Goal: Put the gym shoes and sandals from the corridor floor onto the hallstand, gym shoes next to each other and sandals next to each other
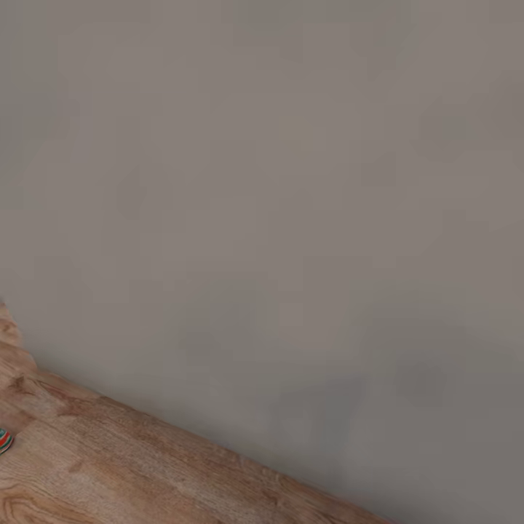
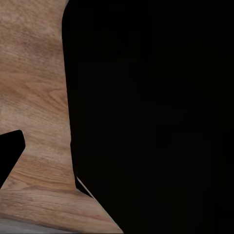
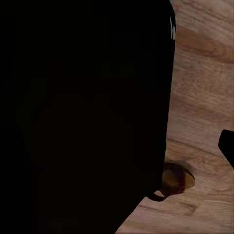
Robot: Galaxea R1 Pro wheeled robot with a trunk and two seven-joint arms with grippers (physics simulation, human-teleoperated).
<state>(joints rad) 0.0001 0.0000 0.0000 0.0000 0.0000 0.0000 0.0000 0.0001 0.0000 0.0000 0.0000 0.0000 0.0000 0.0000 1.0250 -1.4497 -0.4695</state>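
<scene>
Facing a plain grey wall [image 1: 291, 182], the head view cuts a gym shoe [image 1: 4, 439] at its edge: only a red and green bit on the floor [image 1: 109, 466]. Black robot parts [image 2: 151, 107] hide both hands, so their state I cannot tell. A brown rounded thing [image 3: 176, 179] is unclear.

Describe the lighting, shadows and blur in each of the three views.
Head view: a flat, evenly lit grey wall with faint mottled smudges, meeting sharper wood floor; a coloured sliver of something sits cut off at the frame edge. Left wrist view: a big unlit black shape against soft-grained floor. Right wrist view: the same kind of black mass, and a brownish object half hidden behind it.
</scene>
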